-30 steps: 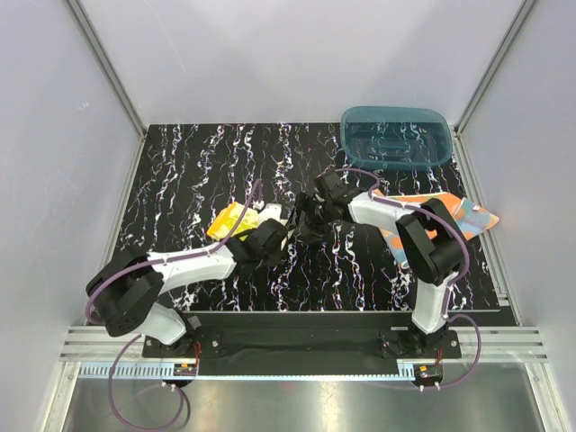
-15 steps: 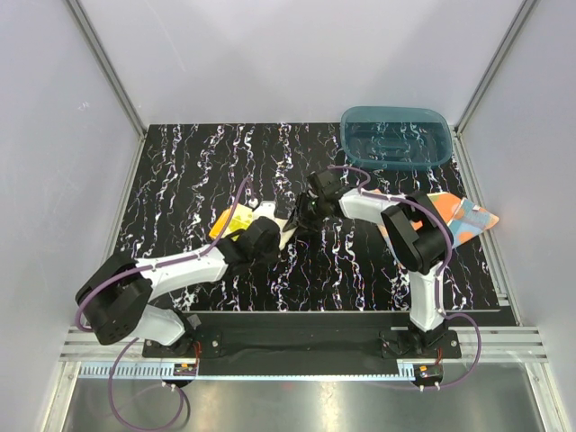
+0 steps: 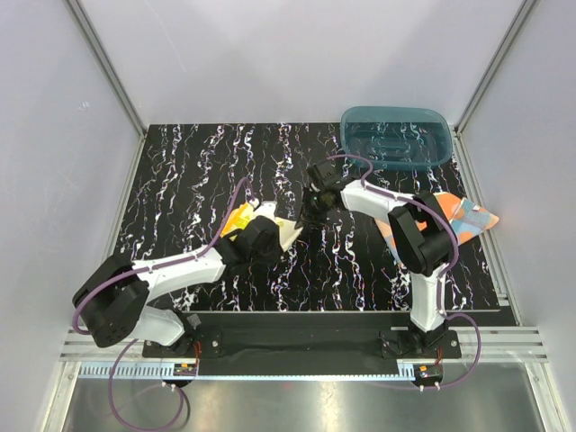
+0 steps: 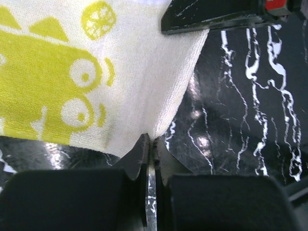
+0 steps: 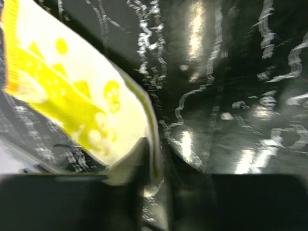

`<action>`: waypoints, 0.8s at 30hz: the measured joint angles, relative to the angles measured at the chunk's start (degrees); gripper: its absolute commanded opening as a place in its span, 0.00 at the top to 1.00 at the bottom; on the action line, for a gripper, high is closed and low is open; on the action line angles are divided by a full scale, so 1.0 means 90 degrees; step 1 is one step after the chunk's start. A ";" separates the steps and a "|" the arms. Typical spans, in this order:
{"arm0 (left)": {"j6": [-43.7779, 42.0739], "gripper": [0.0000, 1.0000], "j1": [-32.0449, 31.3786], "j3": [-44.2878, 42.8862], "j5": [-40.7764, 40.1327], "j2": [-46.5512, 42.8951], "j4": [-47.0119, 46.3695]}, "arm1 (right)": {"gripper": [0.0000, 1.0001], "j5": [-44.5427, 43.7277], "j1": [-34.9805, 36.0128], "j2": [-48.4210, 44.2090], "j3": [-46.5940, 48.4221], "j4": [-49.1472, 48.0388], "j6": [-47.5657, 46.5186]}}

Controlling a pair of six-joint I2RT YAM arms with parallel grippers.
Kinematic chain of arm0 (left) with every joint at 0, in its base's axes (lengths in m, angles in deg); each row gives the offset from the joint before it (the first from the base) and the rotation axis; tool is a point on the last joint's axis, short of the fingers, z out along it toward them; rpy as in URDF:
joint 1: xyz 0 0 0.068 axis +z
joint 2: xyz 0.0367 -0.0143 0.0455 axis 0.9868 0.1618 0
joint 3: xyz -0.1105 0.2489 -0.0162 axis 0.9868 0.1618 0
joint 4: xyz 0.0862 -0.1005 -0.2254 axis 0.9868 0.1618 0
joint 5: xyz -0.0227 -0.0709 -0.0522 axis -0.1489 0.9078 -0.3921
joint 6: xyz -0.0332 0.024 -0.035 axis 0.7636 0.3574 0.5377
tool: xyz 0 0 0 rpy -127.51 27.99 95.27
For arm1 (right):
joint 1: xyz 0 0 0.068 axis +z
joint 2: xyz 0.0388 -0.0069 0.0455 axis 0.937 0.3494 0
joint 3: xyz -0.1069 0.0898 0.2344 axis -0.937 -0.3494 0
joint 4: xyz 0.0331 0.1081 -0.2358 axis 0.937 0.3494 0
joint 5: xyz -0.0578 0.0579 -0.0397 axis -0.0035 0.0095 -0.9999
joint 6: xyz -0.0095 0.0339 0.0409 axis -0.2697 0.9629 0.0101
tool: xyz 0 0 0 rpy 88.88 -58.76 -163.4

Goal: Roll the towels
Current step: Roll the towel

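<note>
Yellow towel (image 4: pixel 120 72) shifted rightward; left gripper (image 4: pixel 150 144), right gripper (image 5: pixel 154 161) each pinch its edge; my right view blurred, overhead arm-hidden.

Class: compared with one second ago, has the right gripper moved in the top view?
Yes. The right gripper has shifted up the table, closer to the teal tub.

1 teal, seemingly translucent tub (image 3: pixel 396 135) sits on the marbled table (image 3: pixel 198 162).
</note>
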 measured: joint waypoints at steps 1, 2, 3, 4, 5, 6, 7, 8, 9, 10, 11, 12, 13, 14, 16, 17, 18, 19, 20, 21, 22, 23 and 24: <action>0.0000 1.00 0.0000 0.0000 0.0109 0.0002 -0.0010 | 0.55 -0.0085 0.0000 -0.0063 -0.0002 0.0107 -0.0073; 0.0000 1.00 -0.0002 -0.0002 0.0216 0.0007 0.0012 | 0.46 -0.0236 0.0000 -0.0129 -0.0002 0.0194 -0.0163; -0.0002 1.00 -0.0002 -0.0007 0.0347 0.0029 0.0041 | 0.35 -0.0393 -0.0015 -0.0197 -0.0005 0.0284 -0.0274; 0.0000 1.00 -0.0010 -0.0019 0.0464 0.0068 0.0073 | 0.32 -0.0512 -0.0024 -0.0260 -0.0005 0.0364 -0.0335; 0.0002 1.00 -0.0017 -0.0044 0.0563 0.0117 0.0117 | 0.30 -0.0721 -0.0044 -0.0359 -0.0010 0.0478 -0.0449; 0.0002 1.00 -0.0019 -0.0063 0.0644 0.0155 0.0151 | 0.26 -0.0869 -0.0051 -0.0447 -0.0015 0.0568 -0.0529; 0.0005 1.00 -0.0019 -0.0095 0.0738 0.0206 0.0177 | 0.25 -0.1030 -0.0070 -0.0573 -0.0041 0.0658 -0.0610; 0.0010 1.00 -0.0019 -0.0134 0.0833 0.0255 0.0206 | 0.24 -0.1202 -0.0097 -0.0719 -0.0061 0.0770 -0.0692; 0.0022 1.00 -0.0019 -0.0185 0.0930 0.0301 0.0245 | 0.23 -0.1321 -0.0129 -0.0855 -0.0097 0.0835 -0.0750; 0.0029 1.00 -0.0019 -0.0231 0.1005 0.0342 0.0265 | 0.23 -0.1447 -0.0187 -0.1042 -0.0158 0.0925 -0.0821; 0.0046 1.00 -0.0022 -0.0289 0.1090 0.0391 0.0277 | 0.23 -0.1532 -0.0274 -0.1236 -0.0216 0.0996 -0.0891; 0.0058 1.00 -0.0022 -0.0350 0.1178 0.0435 0.0282 | 0.22 -0.1622 -0.0398 -0.1474 -0.0284 0.1090 -0.0969; 0.0078 1.00 -0.0022 -0.0415 0.1275 0.0476 0.0306 | 0.22 -0.1671 -0.0512 -0.1661 -0.0328 0.1158 -0.1027; 0.0109 1.00 -0.0022 -0.0495 0.1384 0.0520 0.0311 | 0.22 -0.1756 -0.0653 -0.1875 -0.0367 0.1239 -0.1095; 0.0175 1.00 -0.0019 -0.0612 0.1557 0.0571 0.0311 | 0.21 -0.1882 -0.0884 -0.2237 -0.0415 0.1362 -0.1207; 0.0214 1.00 -0.0019 -0.0680 0.1654 0.0597 0.0313 | 0.21 -0.1950 -0.0974 -0.2416 -0.0425 0.1426 -0.1260; 0.0250 1.00 -0.0019 -0.0748 0.1744 0.0636 0.0308 | 0.22 -0.1989 -0.1027 -0.2584 -0.0435 0.1494 -0.1321; 0.0301 1.00 -0.0012 -0.0811 0.1841 0.0687 0.0304 | 0.22 -0.1991 -0.1032 -0.2691 -0.0440 0.1542 -0.1353; 0.0352 1.00 0.0010 -0.0852 0.1923 0.0738 0.0289 | 0.22 -0.1967 -0.1025 -0.2803 -0.0457 0.1579 -0.1384; 0.0398 1.00 0.0029 -0.0869 0.2021 0.0792 0.0245 | 0.23 -0.1921 -0.1008 -0.2897 -0.0486 0.1593 -0.1409; 0.0481 1.00 0.0068 -0.0869 0.2154 0.0843 0.0199 | 0.23 -0.1829 -0.0998 -0.2975 -0.0544 0.1583 -0.1435; 0.0546 1.00 0.0109 -0.0862 0.2246 0.0879 0.0165 | 0.23 -0.1732 -0.0991 -0.3024 -0.0597 0.1576 -0.1447; 0.0653 1.00 0.0185 -0.0816 0.2385 0.0901 0.0051 | 0.25 -0.1576 -0.0988 -0.3082 -0.0699 0.1547 -0.1472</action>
